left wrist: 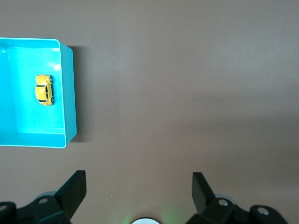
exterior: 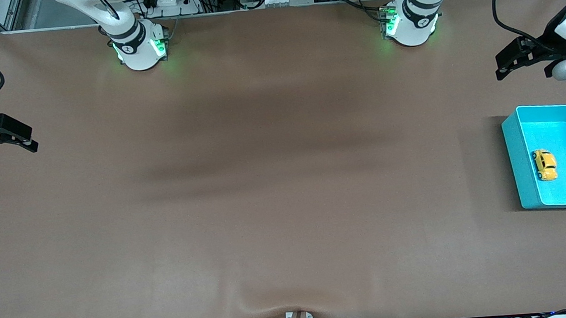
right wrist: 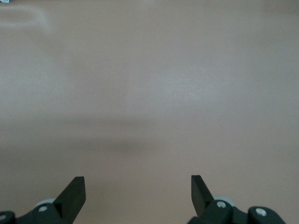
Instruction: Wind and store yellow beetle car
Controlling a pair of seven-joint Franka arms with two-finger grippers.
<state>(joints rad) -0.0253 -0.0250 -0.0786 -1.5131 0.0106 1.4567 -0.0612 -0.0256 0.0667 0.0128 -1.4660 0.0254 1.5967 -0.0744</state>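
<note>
Yellow beetle car [exterior: 545, 164] lying on the floor of the turquoise bin [exterior: 517, 160], close to the bin wall that faces the middle of the table, wheels down, untouched by either gripper. Bin set at the left arm's end of the brown table [exterior: 266, 206], partly cut off by the edge of the front view.

Left gripper [exterior: 512, 62] up in the air over the left arm's end of the table, over bare cloth a little farther from the front camera than the bin; fingers spread wide, nothing between them. Right gripper [exterior: 6, 139] hanging over the right arm's end of the table, well apart from bin and car; fingers likewise spread wide and empty. Both arms waiting.

Left wrist view: car [left wrist: 44, 89] and bin [left wrist: 69, 93] both seen from above, with the two dark fingertips [left wrist: 74, 186] wide apart over bare table beside the bin. Right wrist view: only bare brown cloth and that gripper's own parted fingertips [right wrist: 74, 189]; neither car nor bin in it. Front view alone: both robot bases with green lights, and both grippers together with the bin.
</note>
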